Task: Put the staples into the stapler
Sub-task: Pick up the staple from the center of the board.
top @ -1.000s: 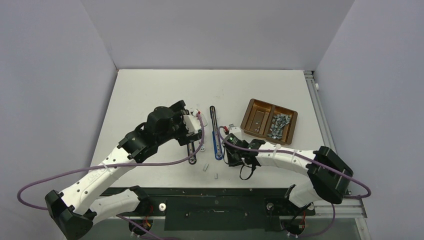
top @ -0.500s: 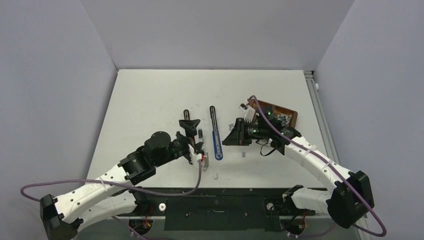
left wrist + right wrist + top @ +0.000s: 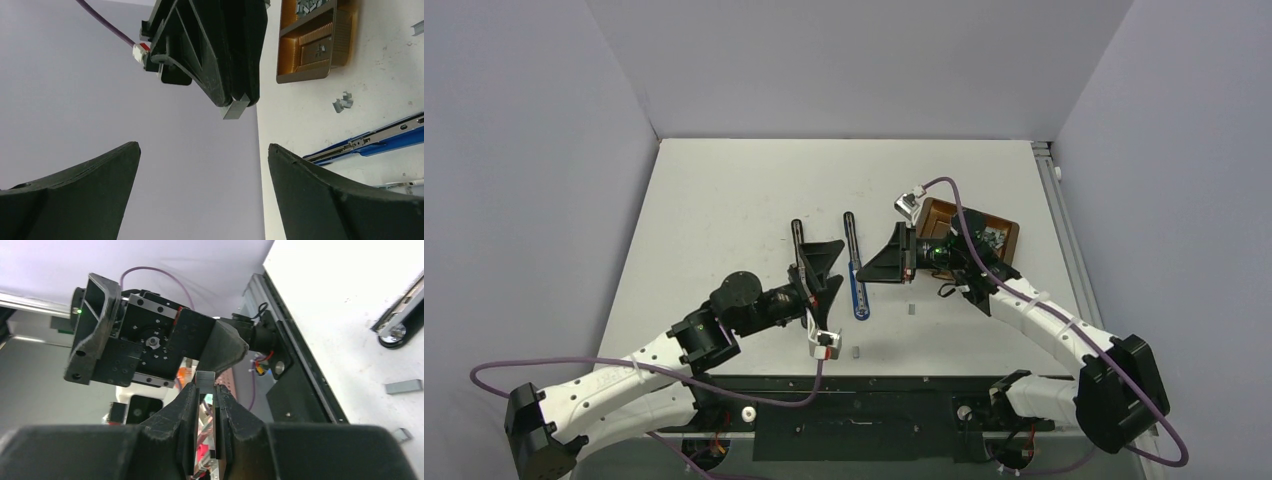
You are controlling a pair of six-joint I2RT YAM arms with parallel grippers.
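Left hand [image 3: 203,146] spread wide, right hand [image 3: 205,388] pinched closed, both raised, tips facing each other.

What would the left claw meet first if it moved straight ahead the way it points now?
Probably the staple strip pinched in the right claw, which faces the open left claw; how far apart they are in depth is unclear.

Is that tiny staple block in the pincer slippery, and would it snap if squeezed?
Probably slippery: the staple block is smooth grey metal, held just at the tips of the right pincer. It looks stiff, sticking out straight. It may snap apart, though; small loose bits lie on the table.
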